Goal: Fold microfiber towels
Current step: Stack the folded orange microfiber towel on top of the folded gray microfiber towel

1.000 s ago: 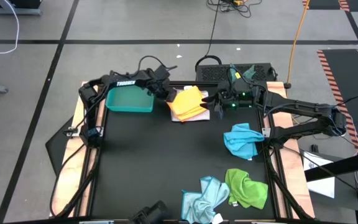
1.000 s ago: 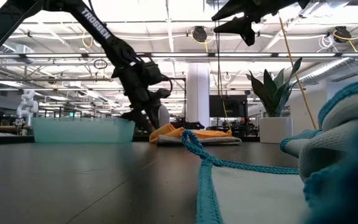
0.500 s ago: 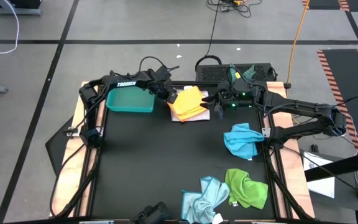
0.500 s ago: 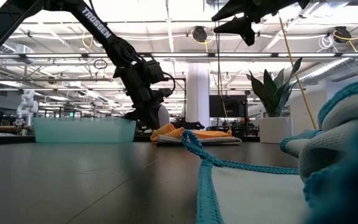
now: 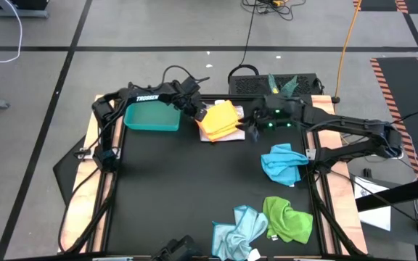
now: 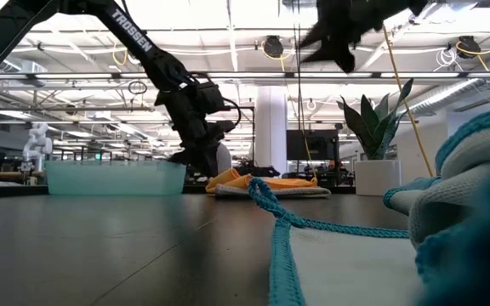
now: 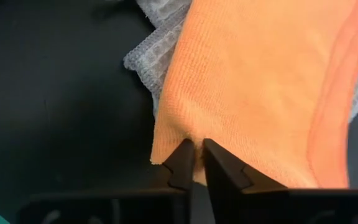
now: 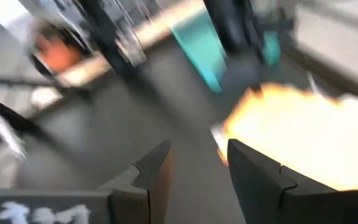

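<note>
Left end effector [image 7: 194, 155] pinching yellow-orange towel [image 5: 219, 119] | right end effector [image 8: 194, 163] spread | teal tray [image 5: 151, 116] beside

The word "TROSSEN" stands in white capitals on the left arm [image 6: 134, 38] (also partly legible from above).

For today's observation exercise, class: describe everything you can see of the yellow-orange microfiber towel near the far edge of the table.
The yellow-orange microfiber towel is soft, finely ribbed cloth, folded flat into a rough rectangle. It lies on a white-grey waffle-textured cloth whose edges peek out from under it, on the black table, right of the rigid teal rectangular tray. The left tool is shut on its corner edge. The right tool hovers open beside it, not touching.
</note>
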